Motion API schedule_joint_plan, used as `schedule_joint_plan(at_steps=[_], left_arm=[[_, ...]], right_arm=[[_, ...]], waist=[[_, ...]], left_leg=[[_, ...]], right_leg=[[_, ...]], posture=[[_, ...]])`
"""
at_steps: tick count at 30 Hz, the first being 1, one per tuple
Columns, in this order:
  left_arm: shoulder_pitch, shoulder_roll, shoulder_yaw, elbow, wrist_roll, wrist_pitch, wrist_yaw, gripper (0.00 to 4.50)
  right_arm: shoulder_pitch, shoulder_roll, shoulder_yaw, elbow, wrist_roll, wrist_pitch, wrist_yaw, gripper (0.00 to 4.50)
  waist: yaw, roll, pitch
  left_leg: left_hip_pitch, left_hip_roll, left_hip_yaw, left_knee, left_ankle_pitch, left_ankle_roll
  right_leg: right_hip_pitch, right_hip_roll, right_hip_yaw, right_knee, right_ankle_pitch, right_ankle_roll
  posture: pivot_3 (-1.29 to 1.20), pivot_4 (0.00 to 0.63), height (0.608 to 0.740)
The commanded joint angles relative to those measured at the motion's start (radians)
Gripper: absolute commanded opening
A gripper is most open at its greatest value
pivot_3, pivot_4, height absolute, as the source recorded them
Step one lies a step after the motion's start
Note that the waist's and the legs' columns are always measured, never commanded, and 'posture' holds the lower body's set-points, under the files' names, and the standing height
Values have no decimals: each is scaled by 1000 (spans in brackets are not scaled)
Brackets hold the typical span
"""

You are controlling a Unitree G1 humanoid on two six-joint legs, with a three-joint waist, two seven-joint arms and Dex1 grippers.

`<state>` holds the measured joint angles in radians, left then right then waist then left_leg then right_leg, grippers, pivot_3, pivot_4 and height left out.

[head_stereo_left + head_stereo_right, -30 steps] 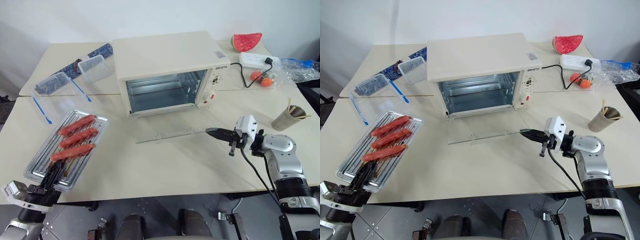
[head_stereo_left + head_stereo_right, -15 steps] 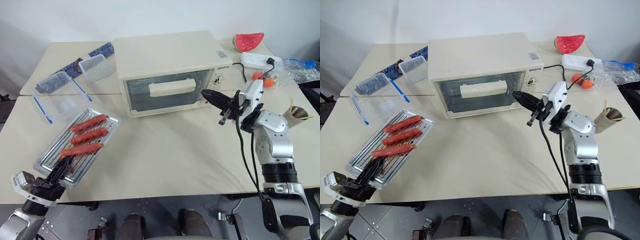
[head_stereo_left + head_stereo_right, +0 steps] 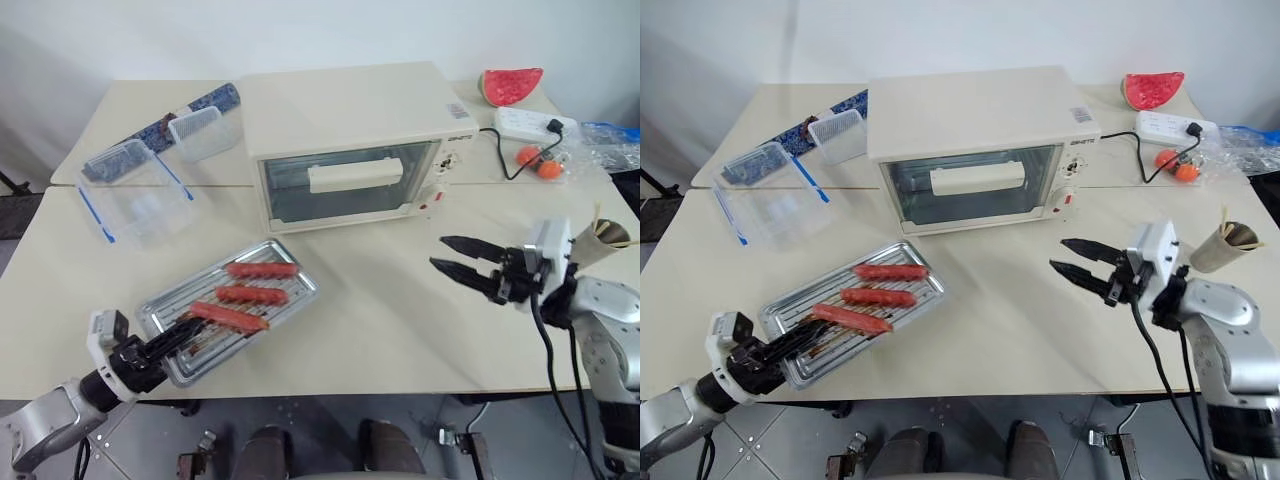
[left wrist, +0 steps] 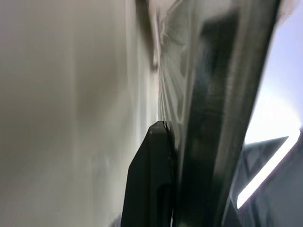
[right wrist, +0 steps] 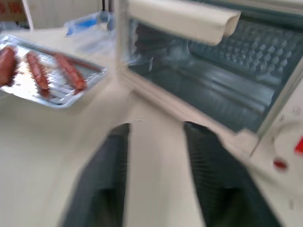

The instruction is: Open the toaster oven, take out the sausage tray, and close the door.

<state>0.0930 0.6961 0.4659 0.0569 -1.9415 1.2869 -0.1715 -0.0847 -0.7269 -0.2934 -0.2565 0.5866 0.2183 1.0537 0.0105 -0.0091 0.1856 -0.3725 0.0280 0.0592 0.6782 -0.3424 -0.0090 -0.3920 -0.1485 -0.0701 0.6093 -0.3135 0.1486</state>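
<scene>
sausage tray (image 3: 228, 305) out, door (image 3: 345, 185) apparently closed

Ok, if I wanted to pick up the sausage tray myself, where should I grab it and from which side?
Probably by a short end's raised rim, coming in level with the table. The tray is shallow and flat-lipped, and the sausages fill the middle, so only the rim is free. The left hand already pinches the near end.

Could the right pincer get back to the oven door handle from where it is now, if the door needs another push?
Probably yes. The right pincer hangs open over bare table in front of the toaster oven, and nothing stands between it and the door handle. The sausage tray sits off toward the left pincer.
</scene>
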Motion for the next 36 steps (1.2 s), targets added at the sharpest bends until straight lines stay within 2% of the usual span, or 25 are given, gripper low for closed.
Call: schedule_joint_plan(at_steps=[1,3,5,7,9,16,24,28,31,36], left_arm=[[-139,36,-124,24,14,43,-45,0],[-203,44,-183,40,39,64,-59,0],[-239,50,-212,61,54,74,-73,0],[-354,30,-284,109,122,103,-89,0],[-489,-24,-362,160,205,125,-91,0],[-703,-168,-451,292,432,176,-130,0],[-771,-295,-427,389,631,192,-119,0],[-792,-353,-363,435,694,195,-60,0],[-800,-379,-337,435,747,216,-35,0],[-807,-413,-293,404,809,285,29,0]], right_arm=[[118,15,-122,-105,63,-63,34,3220],[176,23,-152,-122,79,-91,56,3936],[221,-9,-162,-145,101,-31,56,4476],[287,-15,-207,-175,143,-1,63,4476],[359,-10,-245,-203,149,-11,77,4476],[529,34,-301,-270,110,-75,78,4476],[619,84,-320,-351,107,-96,24,4476],[642,95,-324,-369,106,-104,2,4476],[657,100,-325,-380,104,-109,-5,4476],[656,100,-317,-395,106,-106,-23,4476]], waist=[[4,0,0],[4,0,0],[-3,0,0],[-6,0,0],[11,0,0],[14,-1,0],[25,-1,0],[40,-1,0],[46,-1,-1],[45,2,-2]], left_leg=[[1,0,2,0,0,0],[1,0,6,1,0,0],[2,0,7,0,0,0],[2,0,7,0,0,0],[1,0,8,1,0,0],[1,-1,10,2,1,0],[3,-1,9,4,1,1],[8,-2,7,4,2,1],[13,-2,6,4,1,1],[14,-2,6,4,1,1]], right_leg=[[0,0,0,0,0,0],[0,1,1,1,0,0],[0,1,2,1,0,0],[0,1,3,2,0,0],[0,2,1,2,0,0],[1,3,2,0,1,2],[4,2,2,-1,1,2],[10,2,1,-5,2,2],[17,1,-1,-7,2,2],[18,0,-1,-7,3,2]], posture=[[0,150,740],[0,150,740],[0,150,740],[0,150,740],[0,150,740],[0,150,740],[0,150,740],[0,150,740],[0,150,740],[0,150,740]])
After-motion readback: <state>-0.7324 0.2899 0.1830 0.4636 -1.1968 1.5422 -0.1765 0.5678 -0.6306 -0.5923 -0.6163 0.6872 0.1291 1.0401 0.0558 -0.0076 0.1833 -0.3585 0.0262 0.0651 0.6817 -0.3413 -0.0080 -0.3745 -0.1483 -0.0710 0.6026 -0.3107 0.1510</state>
